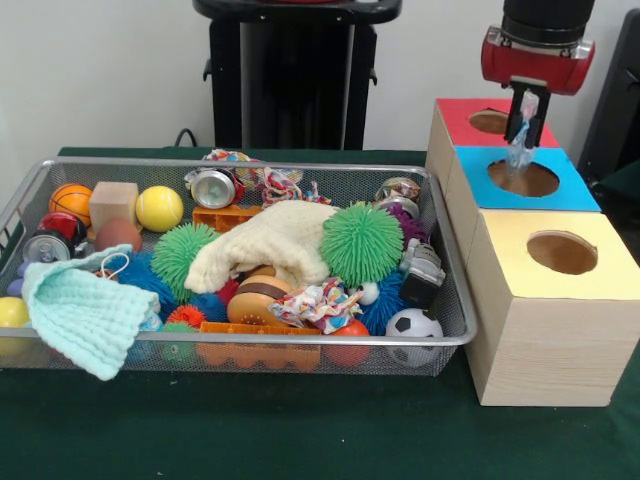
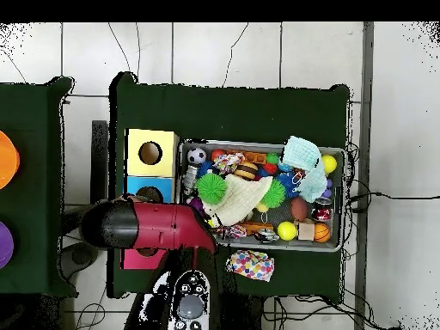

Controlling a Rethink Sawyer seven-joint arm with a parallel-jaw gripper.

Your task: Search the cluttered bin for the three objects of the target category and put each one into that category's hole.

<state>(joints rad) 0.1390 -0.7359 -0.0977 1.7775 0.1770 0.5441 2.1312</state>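
In the front view my gripper [image 1: 523,132] hangs at the right, just above the round hole [image 1: 524,179] of the blue-topped box [image 1: 575,190]. It is shut on a pale, translucent crumpled piece [image 1: 518,155] whose lower end dangles right over that hole. The red-topped box [image 1: 462,112] stands behind and the yellow-topped box [image 1: 590,268] in front, each with its own hole. The wire bin [image 1: 240,168] to the left is full of clutter. From overhead the red arm [image 2: 159,225] covers the gripper and the red box; the yellow box [image 2: 151,153] shows.
The bin holds a cream glove [image 1: 270,238], green spiky balls [image 1: 360,242], crushed cans [image 1: 214,187], a teal cloth [image 1: 85,312], a small football [image 1: 413,324], a wooden block [image 1: 112,203] and several balls. A colourful patterned bag [image 2: 251,264] lies outside the bin [image 2: 258,144] on the green table.
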